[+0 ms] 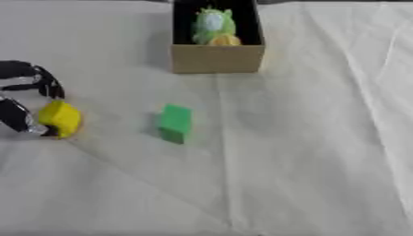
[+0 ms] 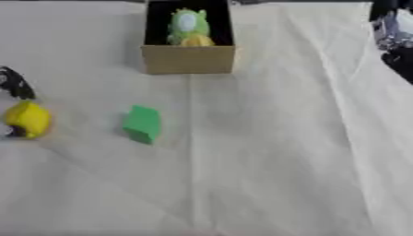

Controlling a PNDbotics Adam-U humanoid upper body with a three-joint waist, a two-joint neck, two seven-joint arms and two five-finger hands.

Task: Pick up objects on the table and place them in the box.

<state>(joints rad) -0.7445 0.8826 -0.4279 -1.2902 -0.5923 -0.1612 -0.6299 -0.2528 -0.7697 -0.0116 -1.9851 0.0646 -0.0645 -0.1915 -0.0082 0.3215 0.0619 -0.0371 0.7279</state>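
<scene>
The left hand (image 1: 24, 103), at the table's left edge, has its black fingers curled round a yellow block (image 1: 61, 118). A green block (image 1: 175, 123) lies free on the creased white cloth (image 1: 306, 152), mid-table. The cardboard box (image 1: 216, 58) at the far edge holds a green plush toy (image 1: 213, 25). The right arm (image 2: 393, 39) shows at the far right; its fingers cannot be made out.

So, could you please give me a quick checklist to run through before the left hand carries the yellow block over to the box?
1. Left hand curled around the yellow block: ok.
2. Block lifted off the table: cannot tell.
3. Box open on top: ok.
4. Room left in the box beside the green toy: cannot tell.
5. Green block lies apart from the hand: ok.
6. Right hand away from the box: ok.
</scene>
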